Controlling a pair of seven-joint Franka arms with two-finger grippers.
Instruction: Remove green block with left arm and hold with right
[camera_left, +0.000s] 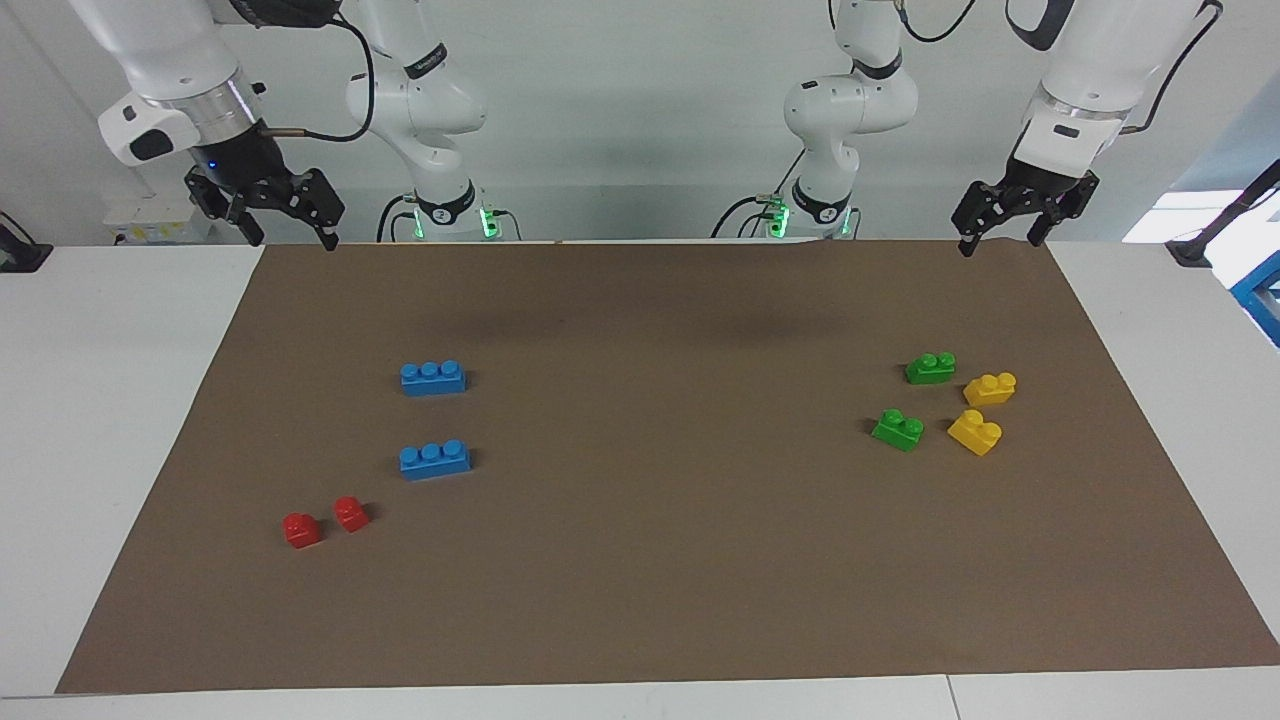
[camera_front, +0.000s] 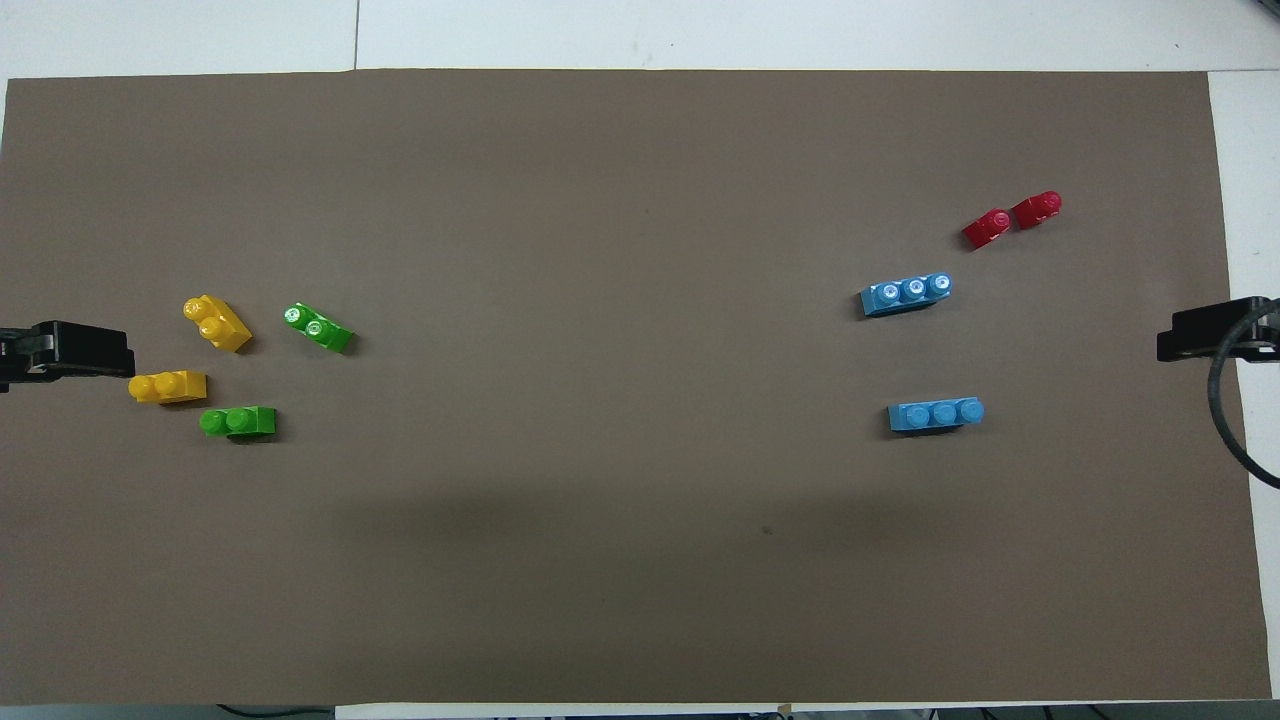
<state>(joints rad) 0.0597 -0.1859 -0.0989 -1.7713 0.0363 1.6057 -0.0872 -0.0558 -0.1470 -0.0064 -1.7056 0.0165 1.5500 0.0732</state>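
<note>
Two small green two-stud blocks lie on the brown mat toward the left arm's end. One green block (camera_left: 930, 368) (camera_front: 238, 421) is nearer to the robots; the other green block (camera_left: 898, 429) (camera_front: 318, 327) is farther from them. Both stand alone, attached to nothing, and I cannot tell which one the task means. My left gripper (camera_left: 998, 240) (camera_front: 100, 350) is open and empty, raised over the mat's left side, about midway along it. My right gripper (camera_left: 292, 238) (camera_front: 1195, 335) is open and empty, raised over the middle of the mat's edge at its own end.
Two yellow two-stud blocks (camera_left: 990, 388) (camera_left: 975, 432) lie beside the green ones. Two blue three-stud blocks (camera_left: 433, 378) (camera_left: 434, 458) and two small red blocks (camera_left: 301, 529) (camera_left: 350, 513) lie toward the right arm's end. The brown mat (camera_left: 640, 600) covers the table.
</note>
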